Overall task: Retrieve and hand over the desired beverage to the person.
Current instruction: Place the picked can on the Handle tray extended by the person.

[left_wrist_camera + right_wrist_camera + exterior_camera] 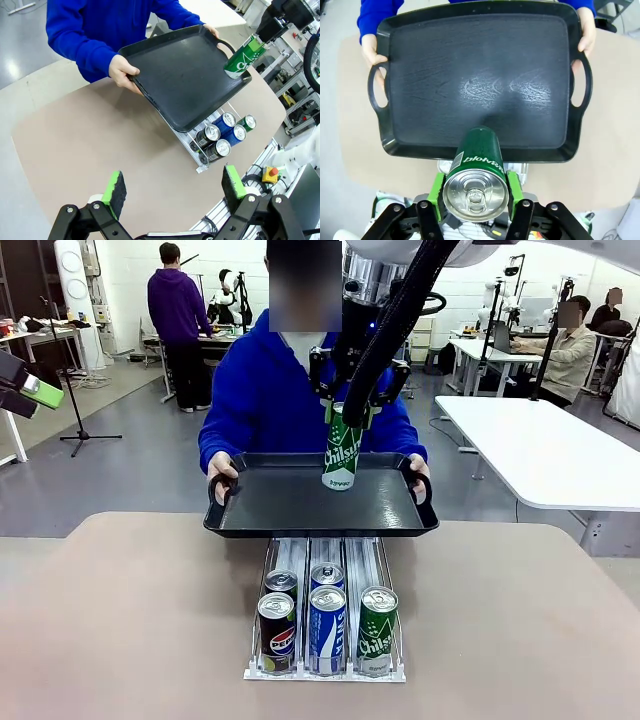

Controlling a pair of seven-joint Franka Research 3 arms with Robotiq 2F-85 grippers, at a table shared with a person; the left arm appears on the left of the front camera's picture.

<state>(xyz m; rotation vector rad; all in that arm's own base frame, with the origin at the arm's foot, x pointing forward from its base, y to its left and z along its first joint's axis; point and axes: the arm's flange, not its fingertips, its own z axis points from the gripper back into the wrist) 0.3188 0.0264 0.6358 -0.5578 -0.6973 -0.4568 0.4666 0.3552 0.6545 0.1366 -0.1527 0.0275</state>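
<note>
Over black tray [290, 502], R claw [345, 422] clamps green Chilsung can [341, 455] upright — person [260, 400] in blue hoodie holds tray at far side. L claw [172, 187] wide open, empty, above worktop [75, 150].

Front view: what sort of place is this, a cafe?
Likely a robotics lab, not a cafe: plain white worktables, an emergency-stop button, and the right end effector holding a green can over the tray held by the person.
</note>
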